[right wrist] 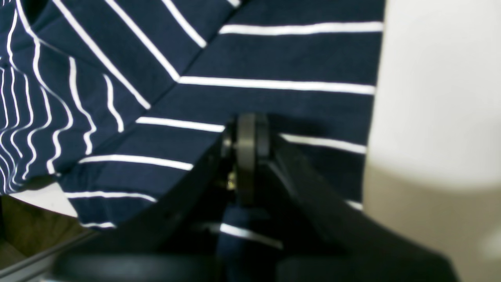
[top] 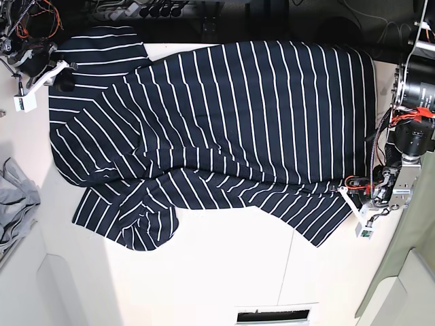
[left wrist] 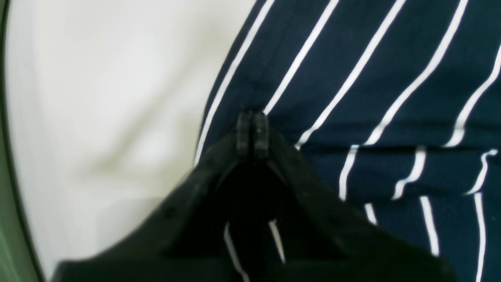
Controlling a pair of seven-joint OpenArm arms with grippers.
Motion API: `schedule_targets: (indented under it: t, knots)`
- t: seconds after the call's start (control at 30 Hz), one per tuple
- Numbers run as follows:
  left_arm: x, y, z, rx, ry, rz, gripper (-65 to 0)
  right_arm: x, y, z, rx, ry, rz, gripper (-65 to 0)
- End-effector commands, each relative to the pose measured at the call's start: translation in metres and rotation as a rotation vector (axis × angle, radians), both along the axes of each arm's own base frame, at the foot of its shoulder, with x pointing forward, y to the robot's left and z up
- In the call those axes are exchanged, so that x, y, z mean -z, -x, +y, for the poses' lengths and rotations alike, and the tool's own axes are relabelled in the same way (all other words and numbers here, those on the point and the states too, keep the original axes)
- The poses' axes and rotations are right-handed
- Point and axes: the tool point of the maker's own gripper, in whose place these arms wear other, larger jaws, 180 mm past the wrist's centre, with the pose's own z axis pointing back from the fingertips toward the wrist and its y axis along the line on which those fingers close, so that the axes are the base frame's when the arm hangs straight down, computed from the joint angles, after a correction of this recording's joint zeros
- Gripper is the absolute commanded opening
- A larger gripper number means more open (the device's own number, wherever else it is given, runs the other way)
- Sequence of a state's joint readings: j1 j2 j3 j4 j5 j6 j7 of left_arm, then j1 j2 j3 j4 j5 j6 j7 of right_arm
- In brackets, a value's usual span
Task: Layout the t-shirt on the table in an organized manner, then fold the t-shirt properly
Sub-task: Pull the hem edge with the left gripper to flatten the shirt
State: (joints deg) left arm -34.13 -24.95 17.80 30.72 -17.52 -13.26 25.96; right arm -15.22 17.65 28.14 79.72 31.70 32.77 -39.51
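Observation:
The dark navy t-shirt [top: 231, 115] with thin white stripes lies spread across the white table [top: 224, 272], with one sleeve bunched at the front left. At the shirt's lower right corner, my left gripper [top: 345, 191] is shut on the t-shirt's edge. In the left wrist view its fingertips [left wrist: 252, 117] are pressed together with striped cloth [left wrist: 352, 78] pinched behind them. My right gripper [top: 66, 80] hovers above the far left sleeve area. The right wrist view shows that gripper [right wrist: 246, 129] shut and empty above the fabric [right wrist: 274, 58] close to its hem.
A plain grey garment [top: 15, 197] hangs off the left side of the table. A thin dark seam [top: 285, 268] crosses the tabletop, and a slotted plate [top: 272, 316] sits at the near edge. Cables and motor hardware [top: 416, 88] crowd the back and right.

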Motion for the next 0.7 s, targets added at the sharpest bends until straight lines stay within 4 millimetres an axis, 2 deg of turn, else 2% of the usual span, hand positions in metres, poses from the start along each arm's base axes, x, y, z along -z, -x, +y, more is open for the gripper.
schedule_targets:
  t: [0.0, 0.13, 0.27, 0.37, 0.53, 0.67]
  knots:
    - [-0.01, -0.003, 0.014, -0.018, -0.031, 0.003, -65.0, -0.006, -0.004, -0.007, -0.005, 0.019, -0.012, -65.0]
    - [-0.012, -0.005, 0.014, -0.015, -0.031, -0.003, -65.0, -0.007, -0.005, -0.007, -0.002, 0.012, -0.017, -65.0]
    - [-0.021, -0.015, -0.008, 0.082, 0.012, -0.019, -65.0, -0.015, -0.011, -0.008, 0.01, -0.015, -0.047, -65.0]
    - [-0.039, -0.027, -0.023, 0.124, 0.037, -0.055, -65.0, -0.027, -0.02, -0.013, 0.036, -0.042, -0.093, -65.0]
    - [-0.076, -0.049, -0.037, 0.17, 0.05, -0.159, -65.0, -0.051, -0.045, -0.023, 0.078, -0.05, -0.194, -65.0]
    - [-0.083, -0.054, -0.049, 0.196, 0.074, -0.192, -65.0, -0.072, -0.079, -0.027, 0.087, -0.028, -0.298, -65.0]
